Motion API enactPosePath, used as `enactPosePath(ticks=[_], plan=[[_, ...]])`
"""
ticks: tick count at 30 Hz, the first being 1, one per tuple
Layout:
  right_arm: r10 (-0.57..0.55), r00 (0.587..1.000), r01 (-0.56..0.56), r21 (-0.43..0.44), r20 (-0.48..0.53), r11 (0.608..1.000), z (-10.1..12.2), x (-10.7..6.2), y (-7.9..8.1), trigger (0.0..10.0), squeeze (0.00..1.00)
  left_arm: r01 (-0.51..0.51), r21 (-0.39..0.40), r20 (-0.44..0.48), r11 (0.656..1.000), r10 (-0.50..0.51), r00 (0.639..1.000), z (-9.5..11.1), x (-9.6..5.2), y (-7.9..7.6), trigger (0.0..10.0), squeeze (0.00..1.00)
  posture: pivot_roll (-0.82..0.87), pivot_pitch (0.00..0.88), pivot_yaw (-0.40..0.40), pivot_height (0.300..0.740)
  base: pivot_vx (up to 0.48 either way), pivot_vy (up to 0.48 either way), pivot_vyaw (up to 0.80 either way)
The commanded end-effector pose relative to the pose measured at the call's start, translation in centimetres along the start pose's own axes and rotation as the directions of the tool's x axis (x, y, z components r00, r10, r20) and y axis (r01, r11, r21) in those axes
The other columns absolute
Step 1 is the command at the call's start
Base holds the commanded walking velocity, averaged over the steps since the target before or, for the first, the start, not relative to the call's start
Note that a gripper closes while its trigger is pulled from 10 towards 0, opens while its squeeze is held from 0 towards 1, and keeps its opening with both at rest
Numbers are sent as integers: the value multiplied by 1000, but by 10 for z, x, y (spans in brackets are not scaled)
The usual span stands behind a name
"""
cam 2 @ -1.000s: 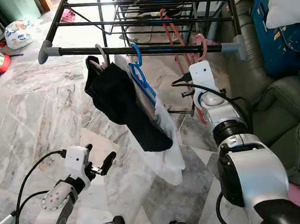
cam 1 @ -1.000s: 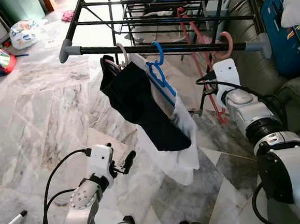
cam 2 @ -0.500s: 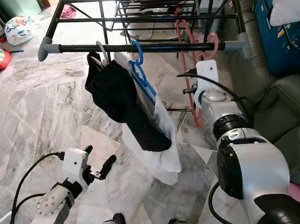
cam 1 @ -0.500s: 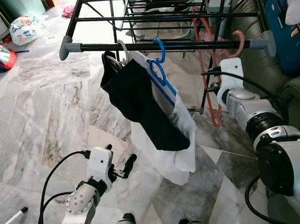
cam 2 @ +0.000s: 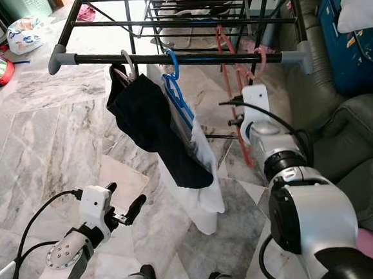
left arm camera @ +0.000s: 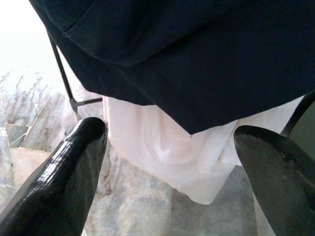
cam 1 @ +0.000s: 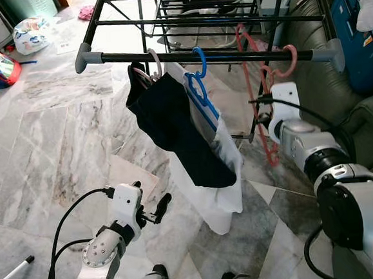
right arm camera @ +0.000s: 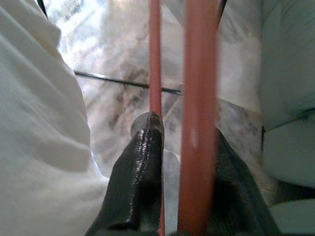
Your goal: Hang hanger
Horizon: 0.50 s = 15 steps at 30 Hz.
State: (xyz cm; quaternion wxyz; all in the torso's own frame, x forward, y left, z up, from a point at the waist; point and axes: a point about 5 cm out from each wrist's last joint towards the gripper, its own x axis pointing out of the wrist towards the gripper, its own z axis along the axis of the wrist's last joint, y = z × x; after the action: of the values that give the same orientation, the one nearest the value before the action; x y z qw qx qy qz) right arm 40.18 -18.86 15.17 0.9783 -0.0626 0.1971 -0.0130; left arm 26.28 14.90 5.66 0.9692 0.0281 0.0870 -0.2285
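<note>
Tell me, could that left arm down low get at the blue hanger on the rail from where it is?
Probably not without lifting. The left gripper hangs low and open near the floor, and the black garment and white garment drape between it and the blue hanger on the rack's front rail.

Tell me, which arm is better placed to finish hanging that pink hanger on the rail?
The right. Its gripper is closed on the pink hanger hooked over the rail; the left gripper hangs low and open.

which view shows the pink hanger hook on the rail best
The left eye view: the pink hanger shows whole, its hook over the rack's front rail near the right end. The right eye view shows the same. The right wrist view gives blurred pink bars between the right pincer's fingers, no hook.
</note>
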Motion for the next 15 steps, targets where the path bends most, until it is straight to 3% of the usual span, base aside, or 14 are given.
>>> enactPosePath(ticks=[1,6,15], plan=[[-4,1000,5,-43,20,999,3,0,-2,10000,1000,3,-2,-17,1000,-4,1000,-3,-1,-3,10000,0,187,249,8,740,0,0,0],[-7,999,9,-65,35,998,5,0,-3,10000,1000,6,-4,-18,1000,-6,1000,-3,0,-4,10000,0,185,249,8,740,0,0,0],[0,986,14,-84,169,996,31,-3,-5,10000,1000,-3,-3,-20,1000,3,1000,-3,1,-2,10000,0,177,245,10,740,0,0,0]])
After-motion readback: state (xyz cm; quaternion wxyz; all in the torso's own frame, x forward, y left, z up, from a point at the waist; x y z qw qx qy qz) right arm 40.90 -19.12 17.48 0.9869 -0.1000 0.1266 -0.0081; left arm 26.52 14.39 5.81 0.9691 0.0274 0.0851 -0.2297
